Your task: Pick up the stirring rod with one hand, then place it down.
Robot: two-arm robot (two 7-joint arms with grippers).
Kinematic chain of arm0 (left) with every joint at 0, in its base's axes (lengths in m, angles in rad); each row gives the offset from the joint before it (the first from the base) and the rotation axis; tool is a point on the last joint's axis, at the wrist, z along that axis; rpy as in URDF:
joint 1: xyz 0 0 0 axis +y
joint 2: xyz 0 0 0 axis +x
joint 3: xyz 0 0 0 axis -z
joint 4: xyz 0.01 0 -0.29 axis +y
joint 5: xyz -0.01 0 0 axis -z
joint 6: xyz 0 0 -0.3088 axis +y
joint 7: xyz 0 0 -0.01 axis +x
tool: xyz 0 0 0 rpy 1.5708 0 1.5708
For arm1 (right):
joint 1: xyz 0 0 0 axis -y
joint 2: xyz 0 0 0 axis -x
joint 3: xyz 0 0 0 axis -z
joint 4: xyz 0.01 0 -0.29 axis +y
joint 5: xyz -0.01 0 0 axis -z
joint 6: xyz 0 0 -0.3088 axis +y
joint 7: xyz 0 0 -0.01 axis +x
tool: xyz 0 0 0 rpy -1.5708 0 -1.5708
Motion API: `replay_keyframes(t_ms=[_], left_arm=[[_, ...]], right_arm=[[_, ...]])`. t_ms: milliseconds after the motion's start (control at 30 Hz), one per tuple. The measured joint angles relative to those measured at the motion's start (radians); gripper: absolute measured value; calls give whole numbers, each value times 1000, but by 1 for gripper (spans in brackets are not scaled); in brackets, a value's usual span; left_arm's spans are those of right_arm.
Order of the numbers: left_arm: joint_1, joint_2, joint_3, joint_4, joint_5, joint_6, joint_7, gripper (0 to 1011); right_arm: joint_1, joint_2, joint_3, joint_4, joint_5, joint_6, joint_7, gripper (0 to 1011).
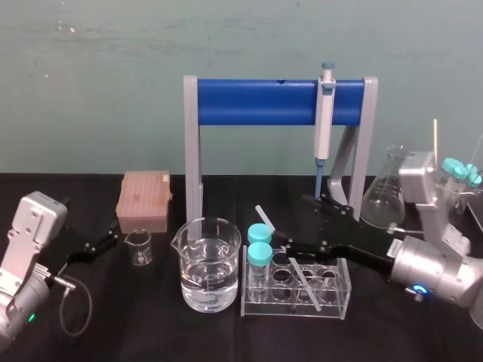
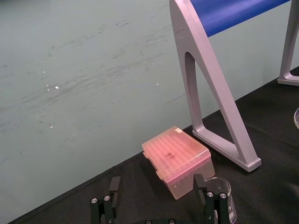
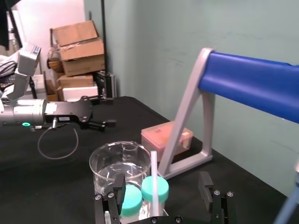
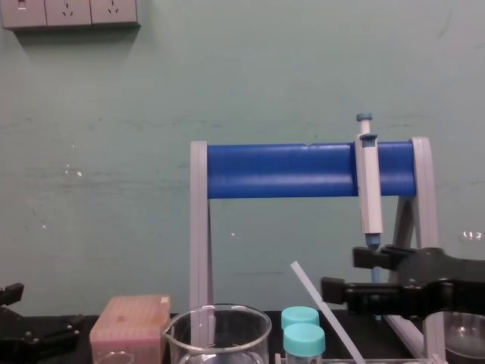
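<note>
Closest to the camera is the rack [image 1: 332, 308], by the front edge of the desk [image 1: 151, 332], a bit right of the middle. Your rod [image 1: 304, 283] leans in it. The low end is down inside the rack near its front right. The top tips back and left, by the two tubes [image 1: 259, 253] with teal caps.

Your right gripper [image 1: 306, 225] reaches in from the right edge, just above the rack. Its fingers are spread wide, one on each side of the rod [image 3: 153, 172]. They do not seem to touch it, so it holds nothing.

I think the rod is light, stiff and smooth. It looks like glass, so it may slip or snap. Squeeze softly. Take the bare part above the rack, about halfway up, so it will not swing.

Watch the tubes. They stand just beside the rod, and a finger could bump a cap. The beaker [image 1: 210, 264] of water stands just beside the rack's left end, so keep the rod's top away from it.

Behind the rack is the stand [image 1: 256, 102], with the pipette [image 1: 324, 121] hanging just behind your gripper. A flask [image 1: 385, 196] stands toward the back right corner.

Your left gripper [image 1: 112, 235] waits near the left edge, fingers spread and empty, next to a small beaker [image 1: 138, 247] and a pink box [image 1: 143, 200].
</note>
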Motion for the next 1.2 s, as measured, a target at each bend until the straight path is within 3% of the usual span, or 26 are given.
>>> replay_keyframes(t_ms=[567, 1200], left_arm=[[0, 0, 0, 0, 0, 0, 0, 1000], [0, 0, 0, 0, 0, 0, 0, 1000]], right_arm=[[119, -94, -68, 164, -23, -12, 73, 1003], [163, -133, -96, 238, -44, -23, 87, 1003]])
